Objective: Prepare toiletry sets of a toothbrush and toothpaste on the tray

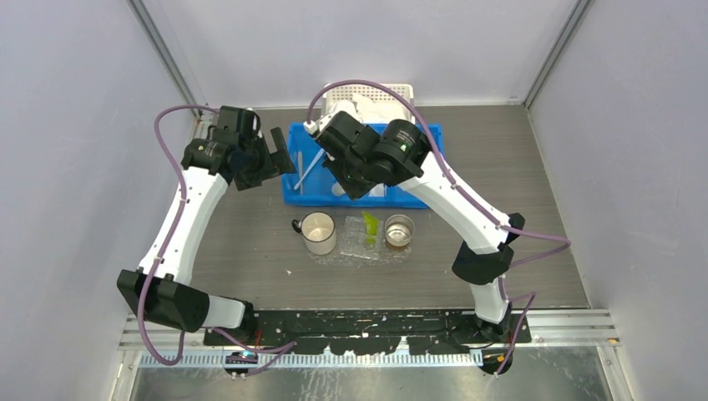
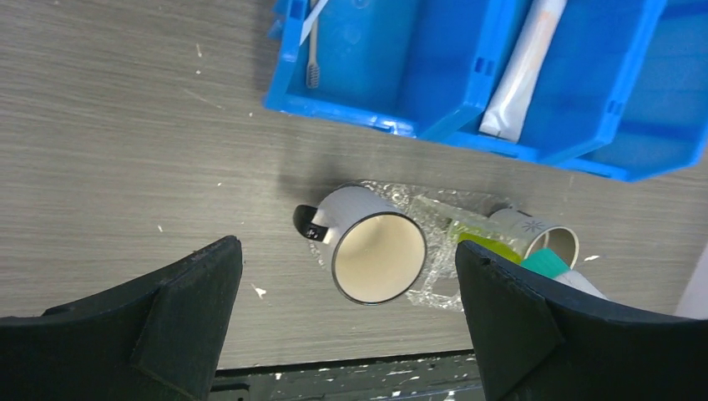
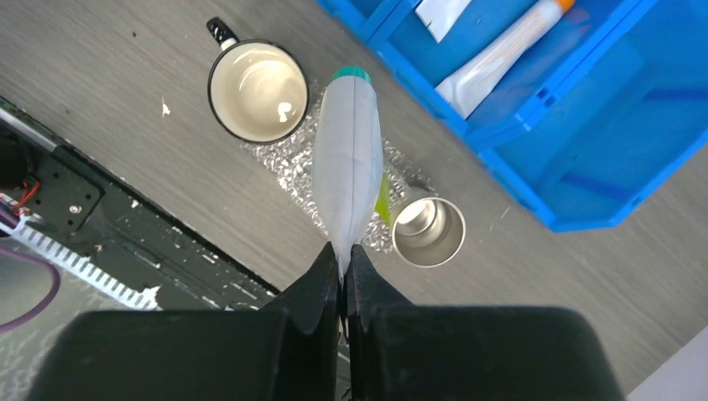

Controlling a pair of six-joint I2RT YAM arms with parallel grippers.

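My right gripper (image 3: 344,251) is shut on the flat end of a white toothpaste tube (image 3: 351,159) with a teal cap, held in the air above the clear tray (image 3: 288,159). In the top view that gripper (image 1: 355,192) hangs over the front of the blue bin. A green toothpaste tube (image 1: 370,224) lies on the tray (image 1: 355,251) between a white mug (image 1: 318,231) and a steel cup (image 1: 399,230). A white toothbrush (image 1: 309,167) lies in the bin's left compartment. My left gripper (image 1: 280,163) is open and empty, left of the bin; its view shows the mug (image 2: 376,251).
The blue three-compartment bin (image 1: 434,142) sits behind the tray and holds another white tube with an orange end (image 3: 501,58). A white perforated basket (image 1: 392,90) stands at the back. Walls close in the left and right sides.
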